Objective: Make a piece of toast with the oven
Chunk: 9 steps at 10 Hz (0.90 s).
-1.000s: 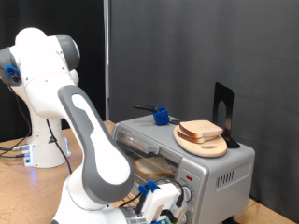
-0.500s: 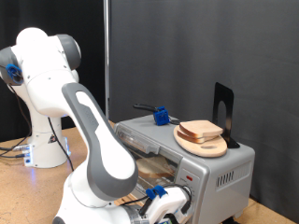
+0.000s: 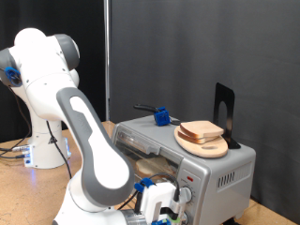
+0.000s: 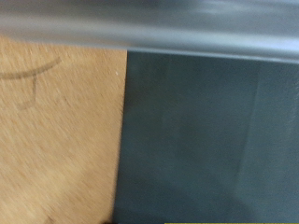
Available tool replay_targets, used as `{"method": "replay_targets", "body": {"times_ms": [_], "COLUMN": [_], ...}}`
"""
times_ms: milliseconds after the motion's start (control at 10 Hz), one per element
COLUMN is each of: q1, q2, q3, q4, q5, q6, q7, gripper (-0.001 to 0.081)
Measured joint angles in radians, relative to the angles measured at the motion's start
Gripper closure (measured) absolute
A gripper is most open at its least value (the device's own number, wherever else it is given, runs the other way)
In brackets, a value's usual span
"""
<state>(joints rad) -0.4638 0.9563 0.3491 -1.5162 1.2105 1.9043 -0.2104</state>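
Note:
Two pieces of toast (image 3: 201, 130) lie stacked on a round wooden plate (image 3: 202, 146) on top of the silver oven (image 3: 228, 174) at the exterior view's right. My gripper (image 3: 157, 201) is low in front of the oven, at its control knobs. Its fingers are too small and too hidden to read. The wrist view shows none of the gripper. It shows only a blurred grey bar (image 4: 149, 23) above dark glass (image 4: 210, 140) and tan wood (image 4: 56, 140).
A blue-handled tool (image 3: 160, 116) and a black upright stand (image 3: 223, 112) sit on the oven's top. Two knobs (image 3: 226, 180) are on the oven's front panel. The white robot base (image 3: 42, 141) stands on the wooden table at the exterior view's left.
My gripper dipped a little toward the exterior view's right in front of the oven, then moved back left and slightly up. The toast and plate have not moved.

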Motion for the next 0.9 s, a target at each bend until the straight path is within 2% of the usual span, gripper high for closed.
{"method": "replay_targets", "body": {"times_ms": [200,300,400,500,600,700,800,900], "q1": [-0.018,-0.025,-0.032,-0.04,-0.048,-0.057,-0.067,-0.071], "q2": [0.015,0.023,0.034,0.045,0.054,0.065,0.071,0.066], "q3": [0.02,0.025,0.031,0.039,0.046,0.056,0.066,0.062], "q4": [-0.008,-0.014,-0.015,-0.015,-0.016,-0.016,-0.02,-0.032], "q5": [0.067,0.093,0.117,0.147,0.17,0.199,0.237,0.229], "q6": [0.005,0.01,0.01,0.009,0.007,0.004,0.002,0.003], "q7": [-0.262,-0.375,-0.496,-0.627,-0.75,-0.876,-0.998,-0.943], "gripper": [0.0806,0.0777,0.0604,0.0604,0.0422,0.0422,0.0284,0.0154]}}
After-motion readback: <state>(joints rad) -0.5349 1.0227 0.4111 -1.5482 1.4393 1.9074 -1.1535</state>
